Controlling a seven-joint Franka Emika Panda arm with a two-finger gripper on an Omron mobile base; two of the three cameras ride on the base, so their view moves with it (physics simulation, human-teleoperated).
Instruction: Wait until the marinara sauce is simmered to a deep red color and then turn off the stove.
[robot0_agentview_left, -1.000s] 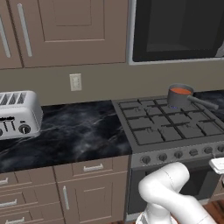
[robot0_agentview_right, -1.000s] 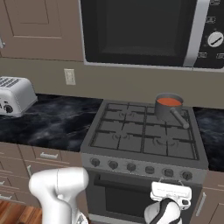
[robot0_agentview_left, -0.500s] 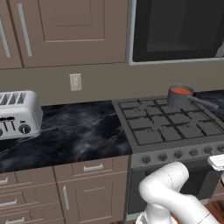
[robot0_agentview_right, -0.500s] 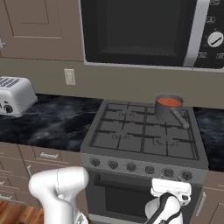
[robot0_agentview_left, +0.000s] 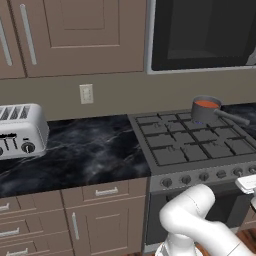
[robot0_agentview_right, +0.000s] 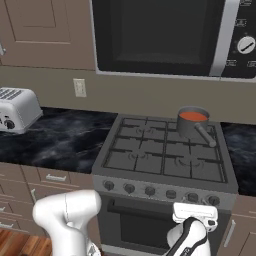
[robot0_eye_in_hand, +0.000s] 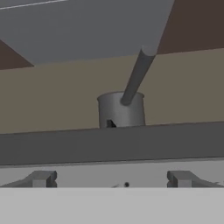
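Note:
The marinara sauce (robot0_agentview_left: 206, 104) (robot0_agentview_right: 193, 116) is an orange-red disc inside a small grey saucepan (robot0_agentview_left: 204, 112) (robot0_agentview_right: 189, 125) on the back right burner of the stove (robot0_agentview_left: 195, 145) (robot0_agentview_right: 165, 155). The pan's long handle points toward the front right. My gripper (robot0_agentview_left: 248, 184) (robot0_agentview_right: 195, 212) hovers low in front of the stove's right end, near the row of dark knobs (robot0_agentview_right: 150, 191), touching nothing. In the hand view the gripper (robot0_eye_in_hand: 111, 179) is open, its fingertips (robot0_eye_in_hand: 41, 178) wide apart, and the saucepan (robot0_eye_in_hand: 120, 109) stands beyond the stove's front edge (robot0_eye_in_hand: 112, 144).
A black-windowed microwave (robot0_agentview_right: 160, 35) (robot0_agentview_left: 200, 35) hangs above the stove. A silver toaster (robot0_agentview_left: 20, 131) (robot0_agentview_right: 15, 110) sits on the dark marble counter (robot0_agentview_left: 90, 150) to the left. Brown drawers and cabinets run below the counter and above it.
My hand has crept up very slightly in front of the stove. The saucepan and the sauce look the same.

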